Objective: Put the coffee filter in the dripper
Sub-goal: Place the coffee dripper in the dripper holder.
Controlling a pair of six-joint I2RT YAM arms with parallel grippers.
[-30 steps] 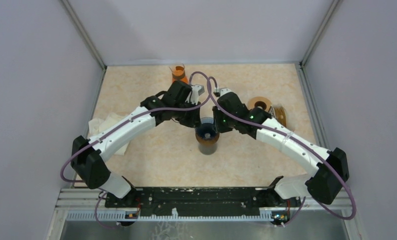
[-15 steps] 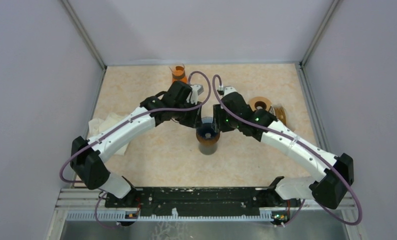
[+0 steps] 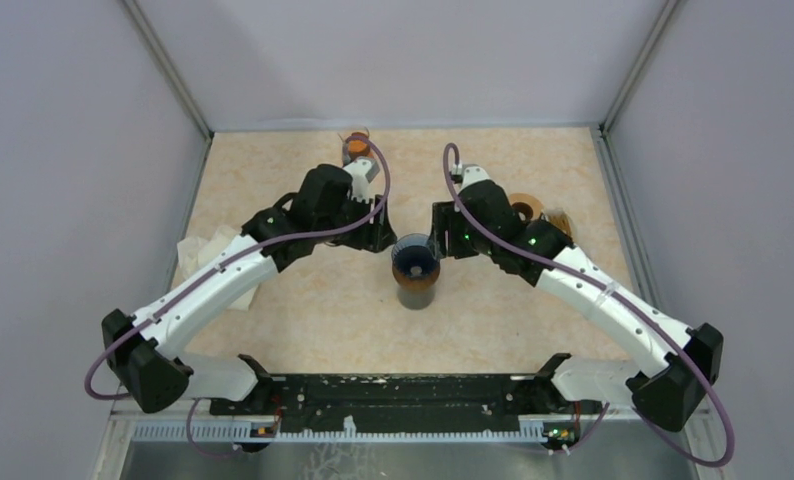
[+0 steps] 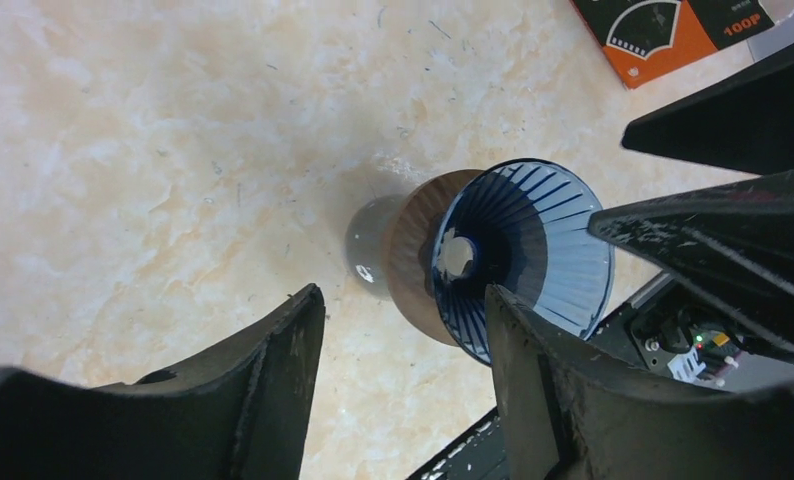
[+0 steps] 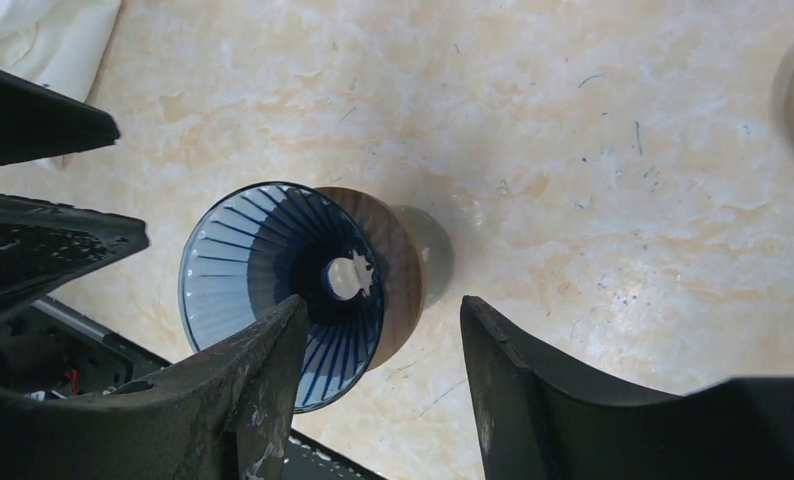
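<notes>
The blue ribbed dripper (image 3: 414, 262) stands on a wooden collar over a glass at the table's middle; its cone shows bare ribs and the drain hole, with nothing inside (image 4: 563, 250) (image 5: 233, 270). A pale crumpled cloth lies at the table's left edge, and a corner of it shows in the right wrist view (image 5: 43, 30). My left gripper (image 3: 378, 235) (image 4: 403, 295) hangs open just left of the dripper's rim, holding nothing. My right gripper (image 3: 441, 240) (image 5: 383, 305) is open too, just right of the rim and empty.
An orange cup (image 3: 357, 148) stands at the back behind the left wrist. A round wooden piece (image 3: 522, 208) and an orange-black packet (image 3: 560, 230) (image 4: 663, 30) lie at the right. Grey walls close in the table on three sides.
Both grippers have opened and drawn back from the dripper, the left one to the left and the right one to the right. The dripper has not moved.
</notes>
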